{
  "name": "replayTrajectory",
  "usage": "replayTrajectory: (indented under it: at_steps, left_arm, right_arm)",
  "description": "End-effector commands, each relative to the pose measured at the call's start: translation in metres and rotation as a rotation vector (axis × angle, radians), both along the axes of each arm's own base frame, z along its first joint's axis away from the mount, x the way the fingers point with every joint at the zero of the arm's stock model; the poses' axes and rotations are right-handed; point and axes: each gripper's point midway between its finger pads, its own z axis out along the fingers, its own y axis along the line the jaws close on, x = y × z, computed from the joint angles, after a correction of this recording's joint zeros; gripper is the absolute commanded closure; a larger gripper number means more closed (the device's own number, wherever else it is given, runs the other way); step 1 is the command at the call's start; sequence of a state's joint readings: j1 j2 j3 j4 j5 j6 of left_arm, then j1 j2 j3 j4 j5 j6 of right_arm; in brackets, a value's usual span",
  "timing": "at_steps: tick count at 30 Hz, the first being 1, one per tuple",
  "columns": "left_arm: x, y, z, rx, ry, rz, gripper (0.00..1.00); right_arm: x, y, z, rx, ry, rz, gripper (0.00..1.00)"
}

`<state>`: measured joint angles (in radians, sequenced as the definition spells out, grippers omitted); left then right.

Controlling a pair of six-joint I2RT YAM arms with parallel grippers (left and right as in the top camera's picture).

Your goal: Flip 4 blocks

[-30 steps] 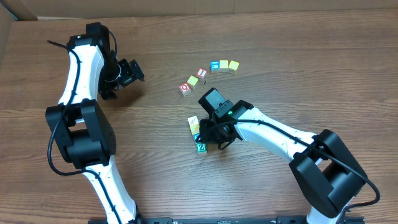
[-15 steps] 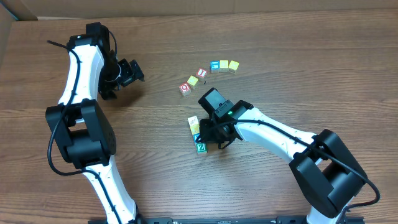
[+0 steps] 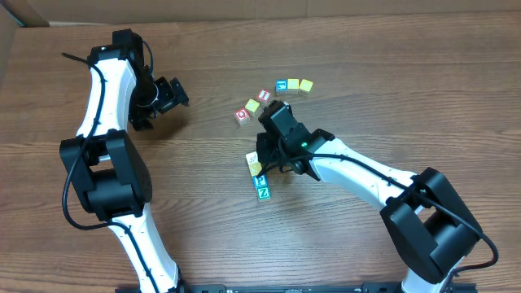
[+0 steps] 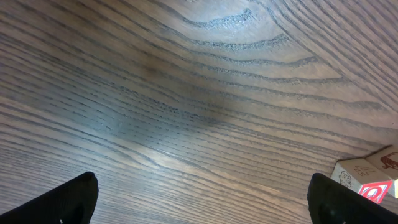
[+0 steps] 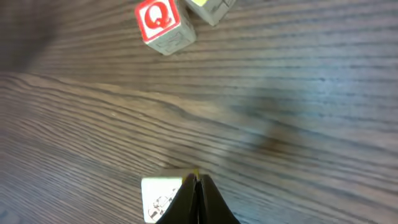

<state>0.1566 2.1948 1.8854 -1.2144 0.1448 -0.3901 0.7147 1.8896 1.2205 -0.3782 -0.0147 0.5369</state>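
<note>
At ten o'clock, parked with left gripper (image 3: 176, 94) wide and empty. Near centre, moving right gripper (image 5: 196, 190), pinched shut, above cream block (image 5: 159, 198), twelve o'clock of yellow block (image 3: 256, 168). May slide it instead of tipping it, or knock yellow block askew.

The table (image 3: 391, 73) is lit brightly and evenly from overhead, and only soft shadows are thrown. A pale glare patch is caught in the left wrist view, and close-up grain is blurred.

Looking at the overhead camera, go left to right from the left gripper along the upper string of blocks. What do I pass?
left gripper → red Q block → yellow block → second red block → blue block → second yellow block → third yellow block
</note>
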Motion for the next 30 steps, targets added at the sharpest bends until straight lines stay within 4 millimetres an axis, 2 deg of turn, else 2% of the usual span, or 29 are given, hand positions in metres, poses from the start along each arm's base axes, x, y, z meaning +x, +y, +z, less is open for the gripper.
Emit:
replayTrajectory:
  at_steps: [1,4,5,7,8,10,13,16,19,25,30]
  left_arm:
    - [0.001,-0.002,0.002,0.007,-0.004,-0.007,0.0]
    - [0.001,-0.002,0.002,0.007,-0.004,-0.007,0.0]
    - [0.001,-0.002,0.002,0.007,-0.004,-0.007,0.0]
    - [0.001,-0.002,0.002,0.007,-0.004,-0.007,0.0]
    - [0.001,-0.002,0.002,0.007,-0.004,-0.007,0.0]
    - [0.001,-0.002,0.002,0.007,-0.004,-0.007,0.0]
    - [0.001,-0.002,0.002,0.007,-0.004,-0.007,0.0]
    - [0.001,-0.002,0.002,0.007,-0.004,-0.007,0.0]
    - [0.001,-0.002,0.002,0.008,-0.004,-0.007,0.0]
    - [0.001,-0.002,0.002,0.007,-0.004,-0.007,0.0]
    - [0.001,-0.002,0.002,0.007,-0.004,-0.007,0.0]
  right_arm:
    - [0.014,0.011,0.04,0.013,-0.069,0.049,0.94]
    - [0.031,0.014,0.082,-0.017,-0.106,0.037,0.92]
    - [0.039,0.021,0.104,-0.013,-0.125,0.049,0.92]
    - [0.048,0.029,0.12,-0.012,-0.126,0.049,0.91]
    - [0.053,0.033,0.121,-0.018,-0.118,0.05,0.91]
    - [0.059,0.041,0.112,-0.032,-0.083,0.059,0.91]
    - [0.062,0.052,0.08,-0.058,-0.003,0.082,0.96]
    - [0.055,0.055,0.048,-0.104,0.053,0.095,0.96]
    - [0.044,0.055,0.025,-0.148,0.106,0.11,0.96]
    - [0.023,0.049,-0.007,-0.222,0.197,0.127,0.96]
    - [0.008,0.047,-0.016,-0.255,0.232,0.146,0.96]
